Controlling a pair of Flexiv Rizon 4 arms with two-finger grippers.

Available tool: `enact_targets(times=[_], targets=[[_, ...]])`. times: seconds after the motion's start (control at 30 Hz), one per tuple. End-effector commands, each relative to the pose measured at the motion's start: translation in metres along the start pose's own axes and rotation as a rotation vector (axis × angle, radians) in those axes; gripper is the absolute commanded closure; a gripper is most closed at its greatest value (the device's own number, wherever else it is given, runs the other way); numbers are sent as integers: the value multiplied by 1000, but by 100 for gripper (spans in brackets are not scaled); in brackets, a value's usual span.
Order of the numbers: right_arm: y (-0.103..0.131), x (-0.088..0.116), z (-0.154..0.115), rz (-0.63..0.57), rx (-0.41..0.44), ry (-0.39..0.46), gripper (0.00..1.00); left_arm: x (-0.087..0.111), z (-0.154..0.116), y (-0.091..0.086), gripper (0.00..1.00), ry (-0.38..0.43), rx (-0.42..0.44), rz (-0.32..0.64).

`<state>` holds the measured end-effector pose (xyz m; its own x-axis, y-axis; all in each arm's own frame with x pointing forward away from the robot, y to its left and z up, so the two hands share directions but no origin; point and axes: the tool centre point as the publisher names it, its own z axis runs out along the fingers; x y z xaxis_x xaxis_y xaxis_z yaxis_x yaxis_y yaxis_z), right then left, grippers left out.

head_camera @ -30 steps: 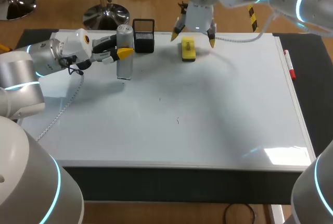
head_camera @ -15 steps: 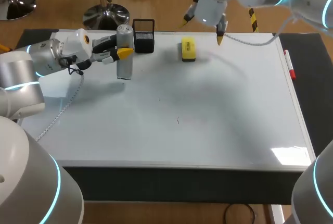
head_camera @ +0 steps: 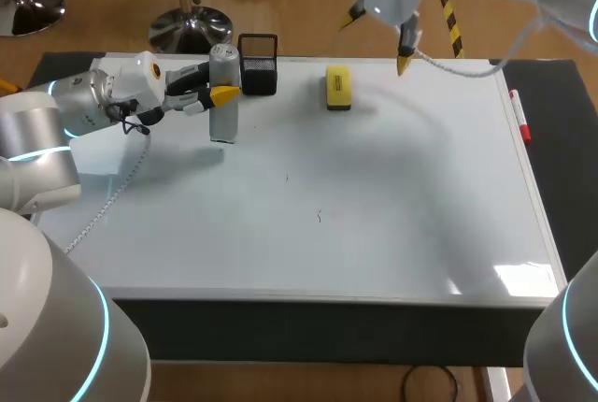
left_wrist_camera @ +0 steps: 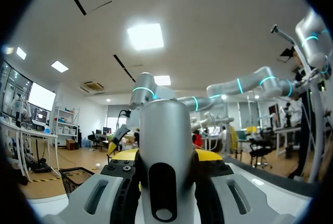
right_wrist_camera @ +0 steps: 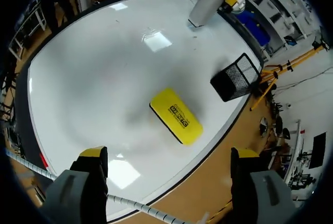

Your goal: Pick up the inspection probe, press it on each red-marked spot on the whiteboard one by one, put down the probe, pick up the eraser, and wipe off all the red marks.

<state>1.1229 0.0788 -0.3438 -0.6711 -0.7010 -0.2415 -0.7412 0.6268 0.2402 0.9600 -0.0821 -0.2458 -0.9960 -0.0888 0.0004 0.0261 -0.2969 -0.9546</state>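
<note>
The silver cylindrical probe (head_camera: pixel 223 93) stands upright over the whiteboard's (head_camera: pixel 392 196) far left part, and my left gripper (head_camera: pixel 217 85) is shut on it from the side. In the left wrist view the probe (left_wrist_camera: pixel 164 151) fills the gap between the fingers. The yellow eraser (head_camera: pixel 337 87) lies flat near the board's far edge. My right gripper (head_camera: pixel 378 42) hangs open in the air above that edge, to the right of the eraser. From the right wrist the eraser (right_wrist_camera: pixel 176 115) lies below and ahead of the open gripper (right_wrist_camera: pixel 169 153). No red marks show on the board.
A black mesh basket (head_camera: pixel 259 65) stands just right of the probe at the far edge, also seen as the basket (right_wrist_camera: pixel 237 76) beyond the eraser. A red marker (head_camera: pixel 519 117) lies along the board's right rim. Two tiny dark specks (head_camera: pixel 319 217) sit mid-board.
My right gripper has risen from just above the eraser and drifted right, past the far edge, staying open. The left arm and probe have not moved.
</note>
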Motion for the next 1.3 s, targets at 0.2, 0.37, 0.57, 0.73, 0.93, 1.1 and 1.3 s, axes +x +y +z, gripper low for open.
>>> enact_targets(times=[0.2,0.37,0.57,0.73,0.93,1.1,1.3], targets=[[-9,-8,-12,60,-64,-4,0,1,1,-2,100,-1,-3,0],[-10,-4,-14,97,-79,-4,0,1,1,-2,100,-1,-3,0],[-14,7,-22,178,-111,-46,0,1,1,-2,100,-1,-3,0],[-13,14,-24,226,-151,-79,0,1,1,-2,100,-1,-3,0],[-15,23,-25,272,-158,-144,0,1,1,-2,100,-1,-3,0],[-15,25,-25,287,-176,-168,0,1,1,-2,100,-1,-3,0],[-17,30,-23,344,-183,-90,0,1,1,-2,100,-1,-3,0]])
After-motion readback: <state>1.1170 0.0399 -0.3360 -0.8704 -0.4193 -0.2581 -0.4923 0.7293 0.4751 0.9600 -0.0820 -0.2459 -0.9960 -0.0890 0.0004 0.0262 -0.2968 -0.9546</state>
